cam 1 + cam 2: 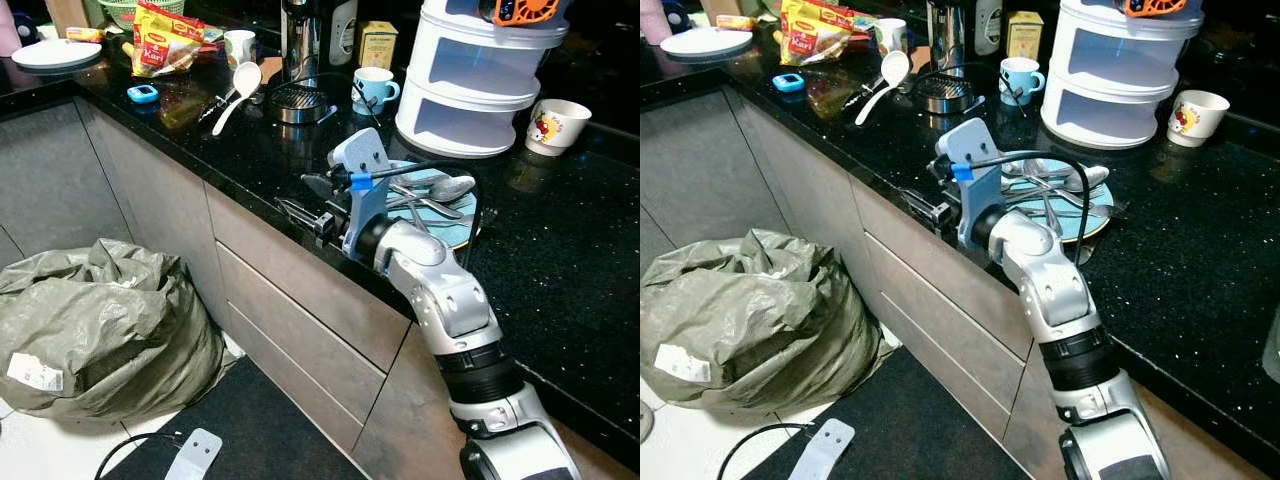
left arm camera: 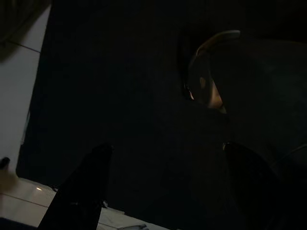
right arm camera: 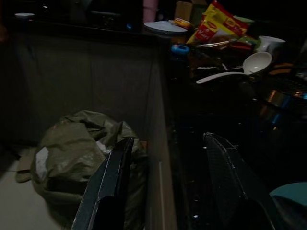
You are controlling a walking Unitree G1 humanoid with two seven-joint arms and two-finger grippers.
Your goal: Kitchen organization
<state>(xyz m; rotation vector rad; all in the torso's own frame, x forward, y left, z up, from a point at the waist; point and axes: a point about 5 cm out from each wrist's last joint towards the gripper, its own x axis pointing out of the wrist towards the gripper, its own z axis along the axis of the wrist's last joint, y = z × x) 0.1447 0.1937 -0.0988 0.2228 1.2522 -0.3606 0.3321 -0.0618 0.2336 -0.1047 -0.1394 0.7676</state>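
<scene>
- Left eye view: the right claw is seen at the front edge of the black tabletop. Its fingers are spread, and nothing is held. A blue plate is seen just behind the claw, with spoons piled on it. The spoons are judged to be hard, light and slippery. They could best be picked up by the thin handles.
- Right eye view: a white ladle and a blue cup are seen farther back, well apart from the claw. A green bag is seen on the floor below.
- Left wrist view: it is very dark. The left claw is seen spread and empty.
- Right wrist view: the tabletop edge is seen between the spread fingers. A corner of the plate is seen beside one finger.
</scene>
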